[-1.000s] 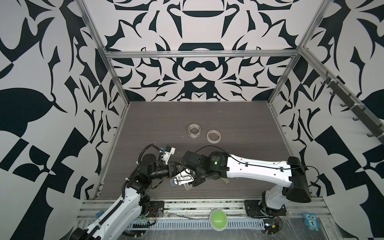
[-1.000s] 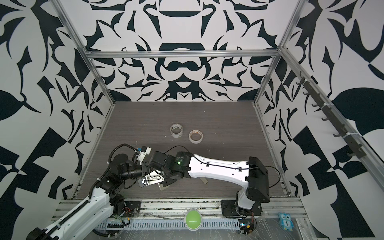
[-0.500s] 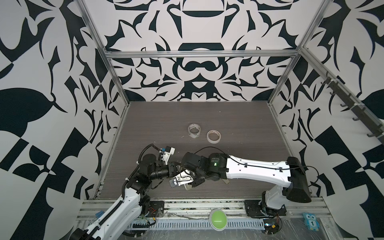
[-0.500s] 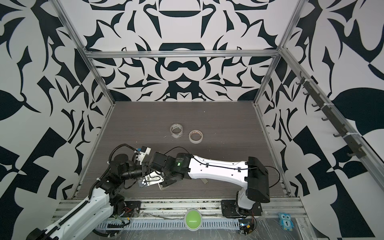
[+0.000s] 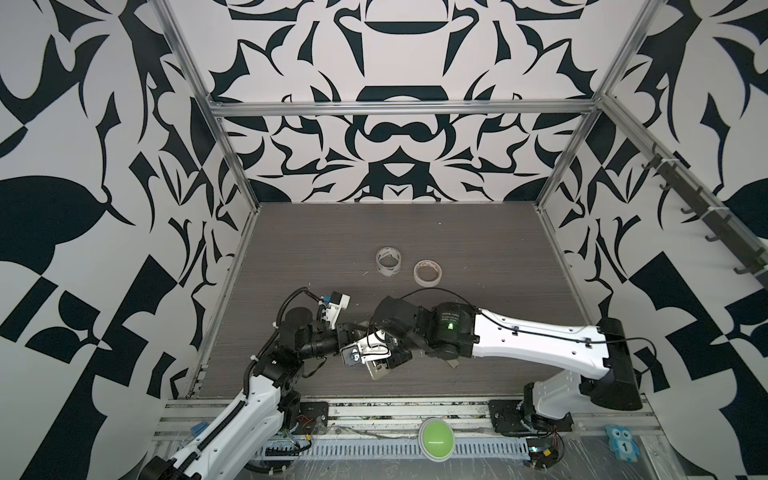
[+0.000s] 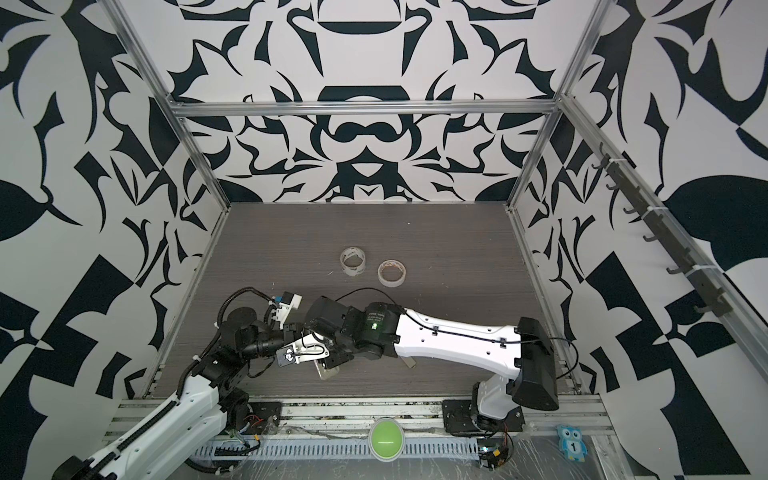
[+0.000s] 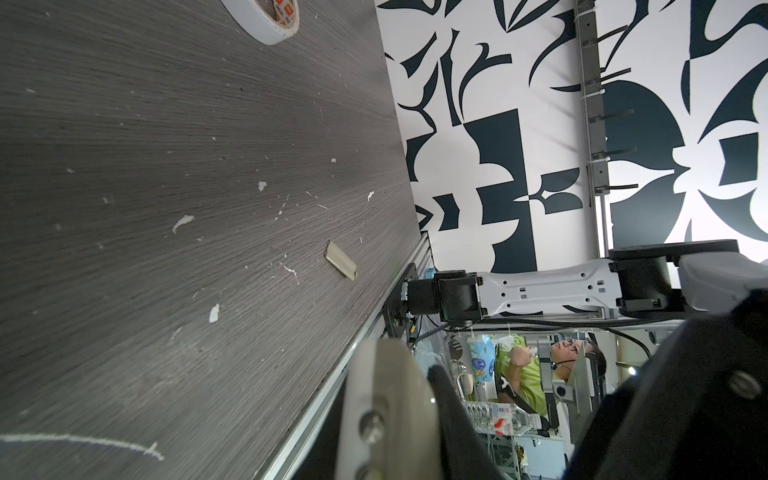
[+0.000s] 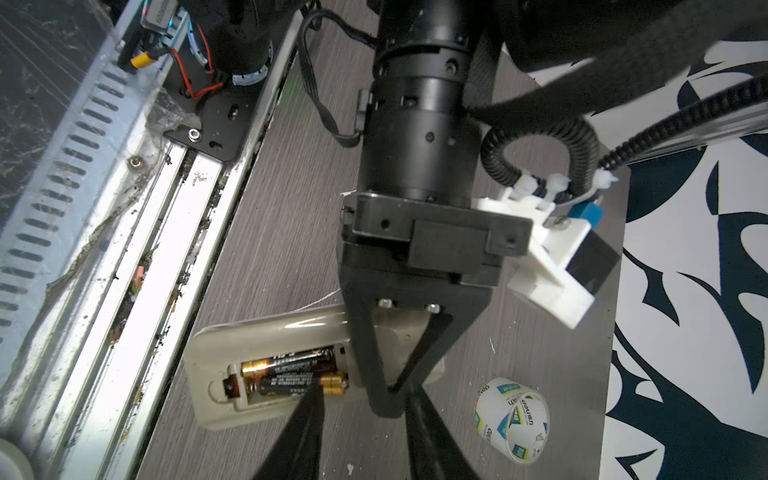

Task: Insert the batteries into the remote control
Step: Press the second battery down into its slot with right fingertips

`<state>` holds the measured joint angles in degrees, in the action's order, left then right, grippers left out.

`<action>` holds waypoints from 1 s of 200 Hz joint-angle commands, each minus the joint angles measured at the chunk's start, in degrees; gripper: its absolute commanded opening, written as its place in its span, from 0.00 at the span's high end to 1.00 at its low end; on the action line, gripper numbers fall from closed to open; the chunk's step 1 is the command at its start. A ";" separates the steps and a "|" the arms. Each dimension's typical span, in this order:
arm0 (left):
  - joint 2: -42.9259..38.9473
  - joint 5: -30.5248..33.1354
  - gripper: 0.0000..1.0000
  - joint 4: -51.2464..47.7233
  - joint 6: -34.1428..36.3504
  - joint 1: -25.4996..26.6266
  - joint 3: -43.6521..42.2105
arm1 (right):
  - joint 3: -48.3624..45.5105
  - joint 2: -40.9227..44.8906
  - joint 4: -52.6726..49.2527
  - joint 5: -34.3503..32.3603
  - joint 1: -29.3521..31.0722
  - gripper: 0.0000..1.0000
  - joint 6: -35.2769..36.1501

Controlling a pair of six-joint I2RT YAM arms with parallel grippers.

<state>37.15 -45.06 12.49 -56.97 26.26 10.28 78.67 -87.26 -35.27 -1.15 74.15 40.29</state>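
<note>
Above the table [image 8: 266, 232], both batteries [image 8: 291, 360] lie in the remote [image 8: 257, 336].
Only the right wrist view shows them; left gripper [image 8: 387, 403] closed, right gripper [image 8: 365, 388] spread.

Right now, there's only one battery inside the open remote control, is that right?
Not quite. Two batteries lie side by side inside the open remote control, not one. The right wrist view shows them.
</note>
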 commanded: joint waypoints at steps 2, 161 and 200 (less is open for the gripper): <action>-0.42 -0.99 1.00 0.23 0.63 0.11 2.08 | -0.06 0.25 0.05 0.12 -0.39 0.64 -1.45; -0.64 -0.83 1.00 0.19 0.62 0.13 2.10 | -2.25 -1.65 -0.77 -0.52 -0.95 0.79 -2.76; -1.09 -0.82 1.00 0.34 0.63 0.11 2.11 | -2.89 -2.22 -0.77 -1.05 -1.02 0.80 -2.76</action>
<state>37.04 -45.04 12.10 -56.97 26.26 10.28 76.23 -89.49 -36.23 -1.45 73.47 38.00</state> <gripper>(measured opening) 0.251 0.203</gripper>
